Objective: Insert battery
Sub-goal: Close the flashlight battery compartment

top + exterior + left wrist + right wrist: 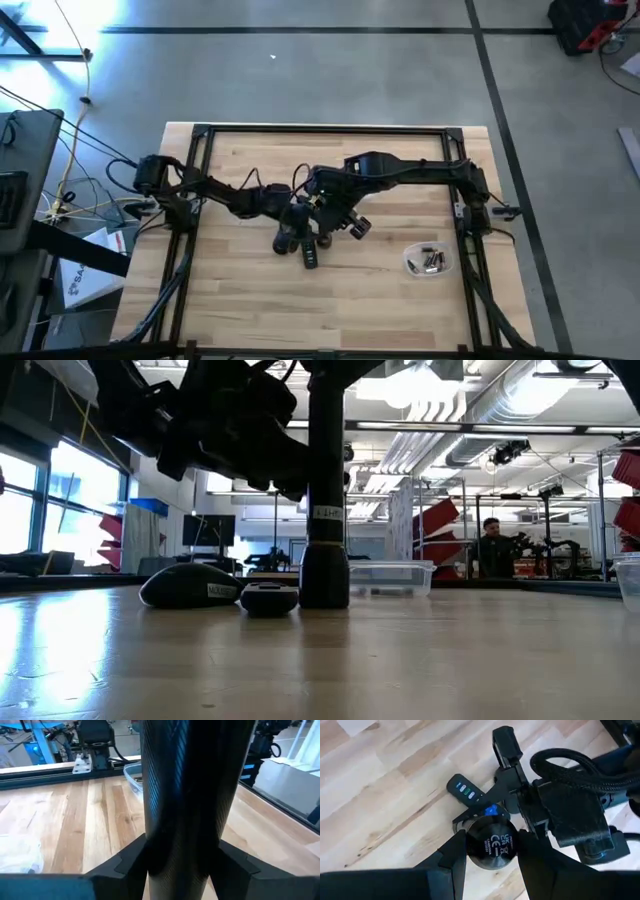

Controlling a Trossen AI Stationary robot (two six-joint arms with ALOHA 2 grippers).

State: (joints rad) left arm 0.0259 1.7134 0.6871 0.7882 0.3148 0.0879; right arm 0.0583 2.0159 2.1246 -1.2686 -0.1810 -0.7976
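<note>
Risk at the cylinder: the tall black cylinder with a woven, carbon-like skin (323,510) is standing on end, so two arms pulling unevenly could be tipping it or twisting it out of line. A cap turned while off-axis could be binding.
Look of the cylinder: it is showing a glossy, woven-textured barrel in the left wrist view. Its round top end in the right wrist view is carrying a printed label of compliance marks. A glossy surface like this is likely to be slipping under a light pinch.
Where it is: it is resting upright on the pale wooden plank table (250,310), near the middle, with both arms meeting over it.
Left gripper (182,865): its fingers are pressing against the barrel from both sides, bracing it well above the base.
Right gripper (490,855): it is looking down on the top end, and its fingers appear to be clamping that end's rim.
Batteries: small dark batteries (432,260) are lying in a clear plastic tub (410,262), well apart on the right arm's side. None is in either gripper, so the insertion is not yet done.
Clutter risk: a slim black remote with lit dots (465,789) is lying just beside the base, where a toppling cylinder could be striking it.
</note>
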